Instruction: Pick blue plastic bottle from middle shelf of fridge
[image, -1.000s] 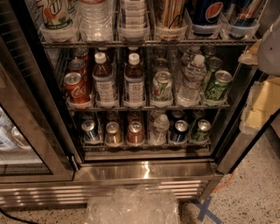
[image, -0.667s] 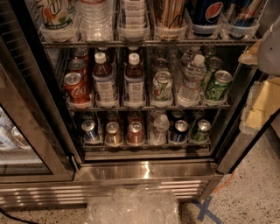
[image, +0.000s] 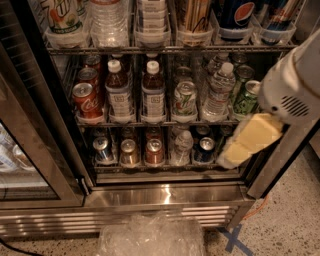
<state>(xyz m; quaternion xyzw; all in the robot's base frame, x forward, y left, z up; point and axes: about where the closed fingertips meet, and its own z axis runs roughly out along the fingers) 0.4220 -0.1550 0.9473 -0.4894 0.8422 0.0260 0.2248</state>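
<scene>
Camera view: the arm's white vented wrist (image: 292, 92) comes in from the upper right and slopes down to the left. The pale yellow gripper (image: 235, 152) hangs in front of the fridge (image: 165, 195), at its right edge. Whether its jaws stand apart or together I cannot tell. The blue plastic bottle (image: 152, 95) stands upright on the middle shelf (image: 160, 121), up and to the left of the jaws and well apart from them. A seemingly identical bottle (image: 119, 92) stands just beyond it.

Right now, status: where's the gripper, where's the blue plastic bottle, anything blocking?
Gripper at lower right of fridge, off the shelves. Blue plastic bottle upright, front of middle shelf, untouched; twin bottle just behind it. Nothing in front of it.
</scene>
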